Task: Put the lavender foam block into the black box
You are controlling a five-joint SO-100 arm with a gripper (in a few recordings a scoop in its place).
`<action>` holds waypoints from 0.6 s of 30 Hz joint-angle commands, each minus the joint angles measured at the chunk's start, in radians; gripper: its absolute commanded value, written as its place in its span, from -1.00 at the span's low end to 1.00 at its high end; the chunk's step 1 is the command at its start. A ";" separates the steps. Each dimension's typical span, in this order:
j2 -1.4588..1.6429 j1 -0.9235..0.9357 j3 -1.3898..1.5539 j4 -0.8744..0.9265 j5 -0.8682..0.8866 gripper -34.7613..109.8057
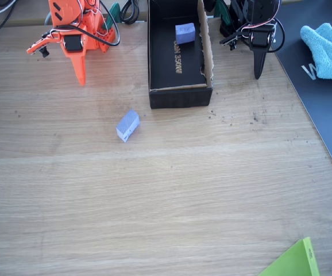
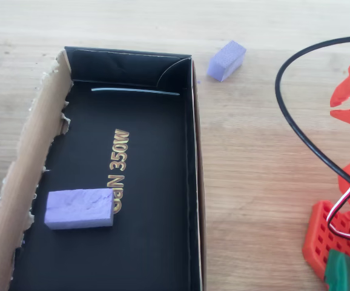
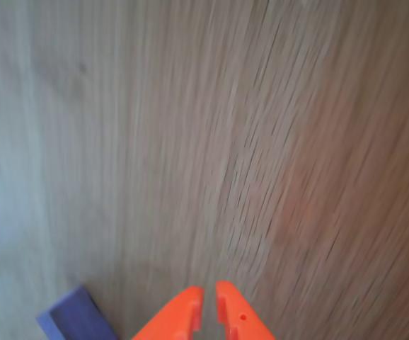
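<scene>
Landmark: the black box (image 1: 177, 63), long, low-walled, on the wooden table (image 1: 154, 201).

Lime-green sheet corner (image 1: 295, 261) at the near edge of the fixed view, well apart from the box.

Lavender foam block (image 1: 127, 125) lies on bare wood just off the box's near left corner in the fixed view, apart from it and from the arm. Small elongated brick, periwinkle-lavender, angled diagonally, with a paler end face turned toward the near side. In the overhead view the same block (image 2: 226, 60) sits beyond the box's end wall, its top grainy and matte.

Box interior: black floor with pale "350W" lettering, and a torn raw-cardboard flap along one long side. A second lavender block (image 2: 79, 208) rests on the floor toward the flap side, beside the lettering.

Orange gripper (image 1: 80, 72) left of the box in the fixed view, pointing down at the table, empty. In the blurred wrist view its fingertips (image 3: 210, 304) are pressed nearly together, with only a thin slit between.

Right of the box: dark mat (image 1: 327, 103) with a turquoise cloth (image 1: 329, 49) on it.
</scene>
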 commanded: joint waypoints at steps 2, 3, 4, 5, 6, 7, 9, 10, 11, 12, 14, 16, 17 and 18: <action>0.011 -0.084 0.003 -0.055 0.445 -0.49; 0.011 -0.084 0.003 -0.097 0.437 -0.48; 0.011 -0.084 0.003 -0.140 0.396 -0.45; 0.011 -0.086 0.003 -0.195 0.377 -0.42; 0.011 -0.086 0.003 -0.244 0.339 -0.40; 0.011 -0.089 -0.003 -0.276 0.324 -0.39; 0.011 -0.097 -0.037 -0.301 0.344 -0.42; 0.011 -0.107 -0.066 -0.299 0.350 -0.44; 0.008 -0.117 -0.098 -0.291 0.357 -0.46; -0.005 -0.121 -0.130 -0.287 0.365 -0.48; -0.075 -0.126 -0.207 -0.282 0.368 -0.52; -0.202 -0.120 -0.311 -0.276 0.365 -0.52; -0.275 -0.117 -0.377 -0.265 0.365 -0.52; -0.350 -0.117 -0.449 -0.250 0.367 -0.52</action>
